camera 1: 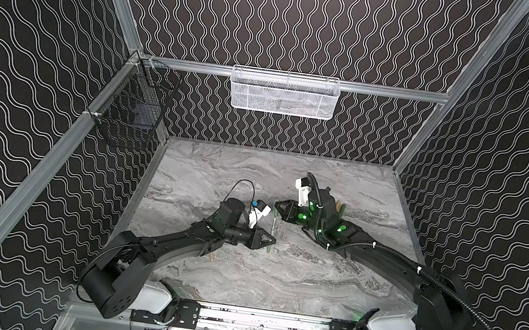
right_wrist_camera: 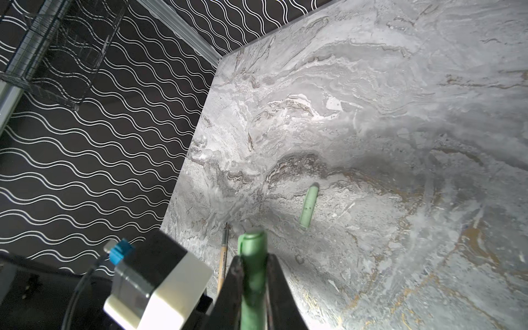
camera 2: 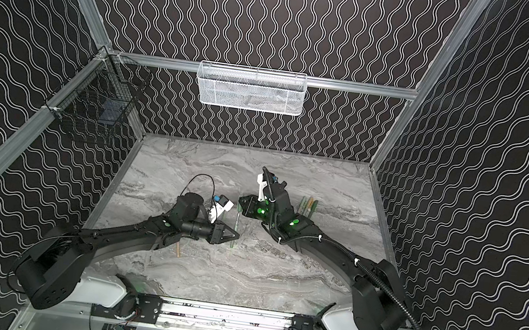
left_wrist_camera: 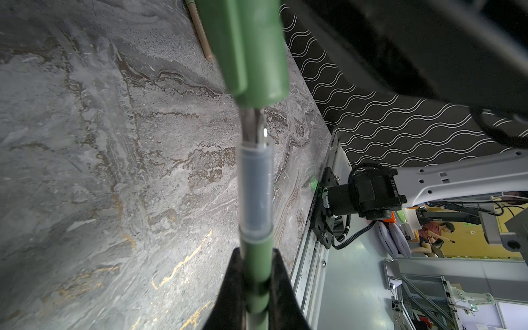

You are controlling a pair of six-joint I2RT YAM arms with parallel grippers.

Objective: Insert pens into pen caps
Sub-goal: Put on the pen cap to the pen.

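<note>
I have my left gripper (left_wrist_camera: pixel 255 254) clenched on the green pen (left_wrist_camera: pixel 255 183). I grip the barrel behind the clear sleeve, so the whole front end stands free to go in. My right gripper (right_wrist_camera: pixel 253 258) is clamped on the matching green cap (left_wrist_camera: pixel 253 48), and its open mouth faces the pen's dark tip. Both are held up off the tabletop (camera 1: pixel 276 278), between my two arms near the middle. There each piece has room to travel and nothing underneath can drag on it.

In the left wrist view, pen and cap stand nearly in one line, which is why I hold each crosswise in its jaws. The tip sits at the cap's mouth and looks just entered. The sleeve is all outside, so I judge the seating is yet to be done. Next comes a straight push along that shared line. If either piece tilts, the tip could catch on the rim.

A pale cap (right_wrist_camera: pixel 308 207) lies on the tabletop close by, and a tan pen (right_wrist_camera: pixel 224 257) lies uncapped not far from it, probably waiting their turn. More pens (camera 2: pixel 307 205) lie beside my right arm. I can't tell whether they are capped.
</note>
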